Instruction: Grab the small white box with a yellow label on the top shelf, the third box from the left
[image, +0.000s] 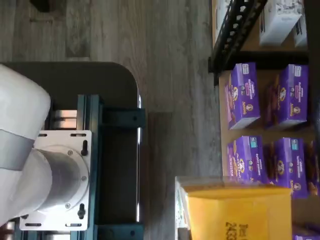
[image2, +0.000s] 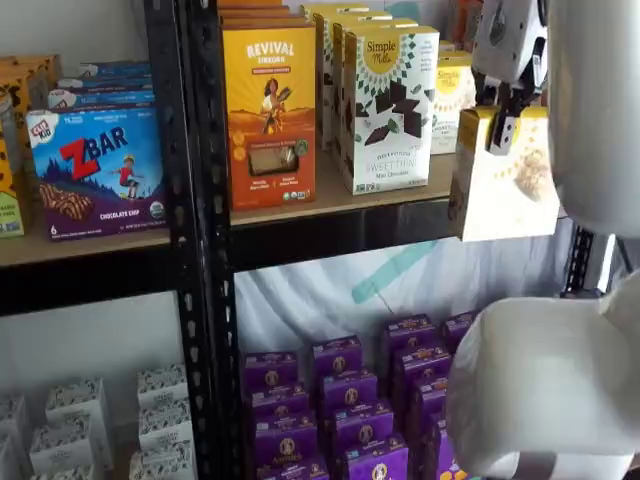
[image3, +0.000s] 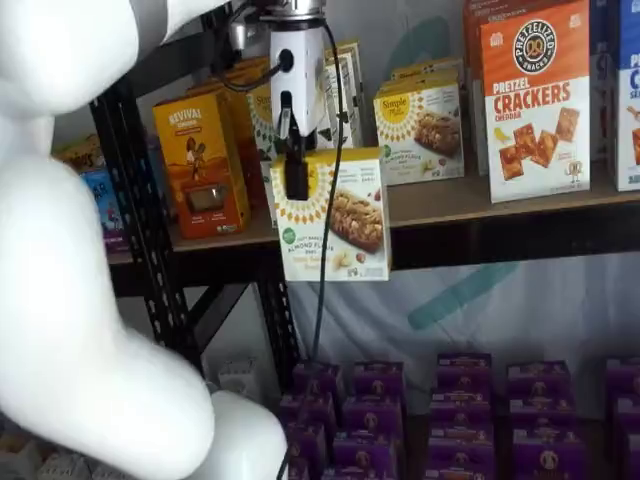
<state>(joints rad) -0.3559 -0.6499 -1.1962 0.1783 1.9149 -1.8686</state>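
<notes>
The small white box (image3: 332, 215), cream-white with a yellow top band and a snack picture, hangs in front of the top shelf's black beam (image3: 500, 235), off the board. My gripper (image3: 297, 175) comes down from above with its black fingers closed on the box's top edge. In a shelf view the box (image2: 505, 185) hangs at the right, over the end of the shelf's beam (image2: 340, 232), with the gripper (image2: 503, 125) on its top. In the wrist view the box's yellow top (image: 235, 212) shows close up.
A like box (image3: 420, 120) stays on the shelf behind. On the same shelf stand the orange Revival box (image2: 268, 110), the tall Simple Mills box (image2: 390, 105) and a pretzel cracker box (image3: 535, 100). Purple boxes (image2: 350, 400) fill the lower shelf. A black upright (image2: 195, 240) stands left.
</notes>
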